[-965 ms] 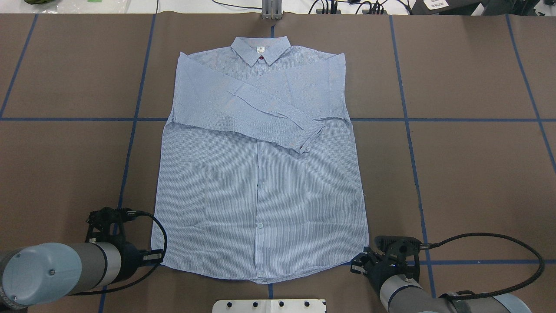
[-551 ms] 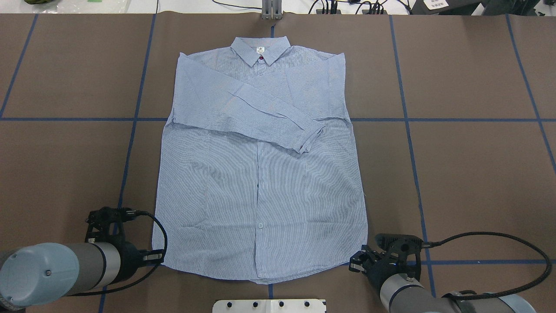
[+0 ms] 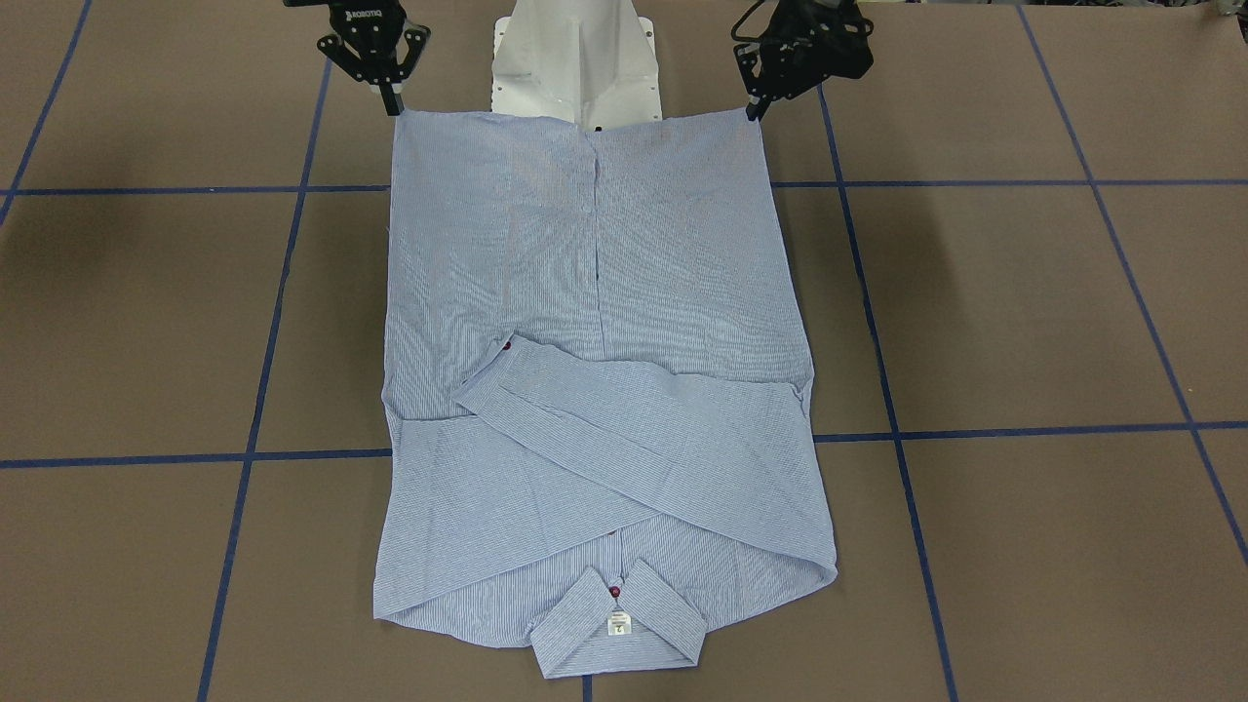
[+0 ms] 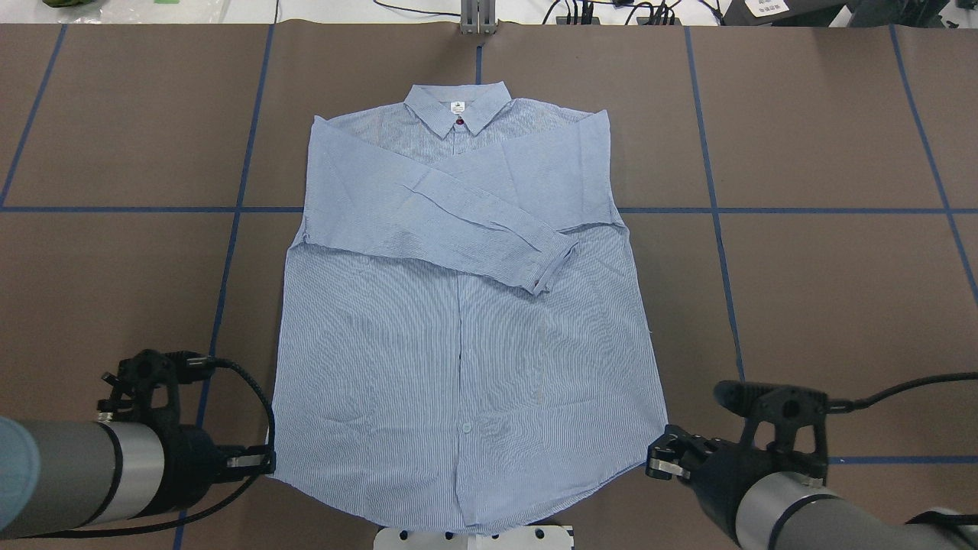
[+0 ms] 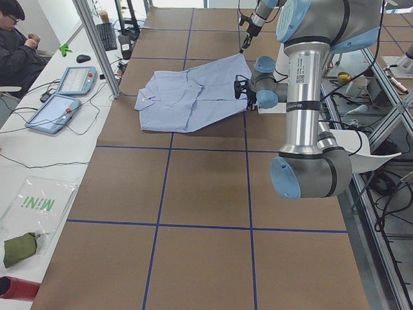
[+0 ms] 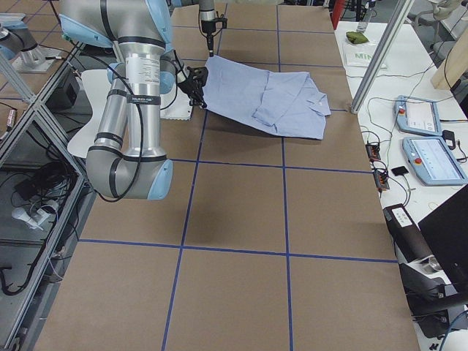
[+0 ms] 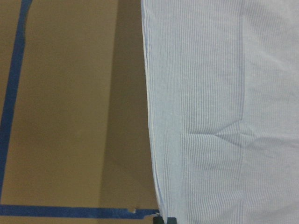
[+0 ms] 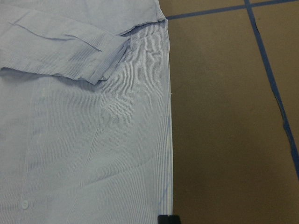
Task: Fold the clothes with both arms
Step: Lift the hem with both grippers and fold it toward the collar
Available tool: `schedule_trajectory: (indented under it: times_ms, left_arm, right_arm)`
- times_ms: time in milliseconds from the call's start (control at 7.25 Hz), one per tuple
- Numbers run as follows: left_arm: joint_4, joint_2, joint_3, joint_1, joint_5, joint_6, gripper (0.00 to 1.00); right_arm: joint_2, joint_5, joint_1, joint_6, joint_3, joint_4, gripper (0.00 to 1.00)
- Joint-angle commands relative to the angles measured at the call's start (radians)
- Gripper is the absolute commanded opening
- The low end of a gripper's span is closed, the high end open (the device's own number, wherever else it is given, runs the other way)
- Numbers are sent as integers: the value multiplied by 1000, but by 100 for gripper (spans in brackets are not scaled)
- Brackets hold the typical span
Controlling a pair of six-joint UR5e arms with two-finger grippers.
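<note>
The left pincer (image 4: 263,459) is closed on the near-left hem corner of the shirt (image 4: 458,328). The right pincer (image 4: 659,459) is closed on the near-right hem corner. In each wrist view the black fingertips (image 7: 164,219) sit pressed together right at the shirt's side edge. In the front-facing view the two pincers stand level with each other, the left one (image 3: 756,107) on that view's right and the right one (image 3: 395,105) on its left. The hem sags in a curve between them.

Behind the pincers, the left arm (image 4: 76,477) and right arm (image 4: 787,508) reach in low from the near edge, each trailing a black cable.

The light blue, finely striped shirt lies face up in the middle of the brown surface (image 4: 825,305), which is marked off with blue tape lines. The side views show the hem end held up off the surface, with the cloth sloping down to the collar end, which rests flat. The hem hangs over part of the white pedestal (image 3: 575,58). The collar (image 4: 457,107) points away from the robot, with a red button (image 4: 459,121) and a small white label (image 3: 617,624) at the neck. One sleeve (image 4: 443,214) is folded slantwise across the chest, its cuff (image 4: 554,263) ending near the shirt's right side.

Past the far edge, a seated person (image 5: 16,45) is beside two tablet-like control units (image 5: 64,97).
</note>
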Motion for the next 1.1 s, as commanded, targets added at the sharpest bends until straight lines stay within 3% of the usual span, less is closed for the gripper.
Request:
schedule_trajectory:
  times_ms: [0, 138, 276, 414, 689, 965]
  left_arm:
    - [257, -51, -214, -144, -161, 103, 0]
    - [361, -140, -213, -246, -217, 195, 0]
    - [454, -261, -166, -294, -224, 284, 0]
    - [503, -383, -55, -358, -224, 323, 0]
    - [501, -458, 85, -469, -224, 423, 0]
    - [482, -516, 246, -561, -221, 493, 0]
  right_arm:
    - [137, 212, 159, -8, 146, -252, 0]
    - [287, 312, 247, -23, 140, -394, 0]
    - [384, 321, 287, -99, 114, -452, 0]
    - [417, 327, 327, -183, 62, -449, 0]
    - [452, 359, 484, -312, -91, -332, 0]
    - [452, 440, 620, -354, -337, -82, 0]
